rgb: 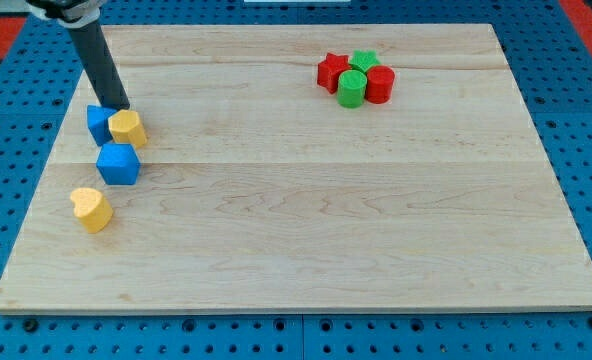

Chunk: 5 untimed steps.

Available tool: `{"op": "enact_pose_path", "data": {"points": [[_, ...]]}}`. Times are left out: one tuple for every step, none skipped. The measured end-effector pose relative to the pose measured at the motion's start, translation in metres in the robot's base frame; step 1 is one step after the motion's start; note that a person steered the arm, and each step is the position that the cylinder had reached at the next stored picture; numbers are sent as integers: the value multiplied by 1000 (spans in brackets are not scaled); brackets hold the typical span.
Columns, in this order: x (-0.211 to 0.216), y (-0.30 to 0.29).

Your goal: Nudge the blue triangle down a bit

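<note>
My tip (119, 106) rests at the view's upper left, touching or nearly touching the top edge of a blue block (97, 122) that looks like the triangle. A yellow hexagon (128, 129) sits against this block's right side and hides part of it. A second blue block (118, 164), cube-like, lies just below the pair. The rod slants up to the view's top left corner.
A yellow heart (92, 209) lies below the blue blocks near the board's left edge. At the view's upper right sits a tight cluster: a red star (331, 72), a green star (364, 61), a green cylinder (352, 89) and a red cylinder (380, 85).
</note>
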State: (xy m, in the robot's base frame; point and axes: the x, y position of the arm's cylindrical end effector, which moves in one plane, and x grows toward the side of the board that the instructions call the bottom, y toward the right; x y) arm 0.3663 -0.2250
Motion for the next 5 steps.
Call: {"op": "enact_pose_path", "data": {"points": [[22, 0], [40, 0], [28, -17], [-1, -20], [24, -43]]}}
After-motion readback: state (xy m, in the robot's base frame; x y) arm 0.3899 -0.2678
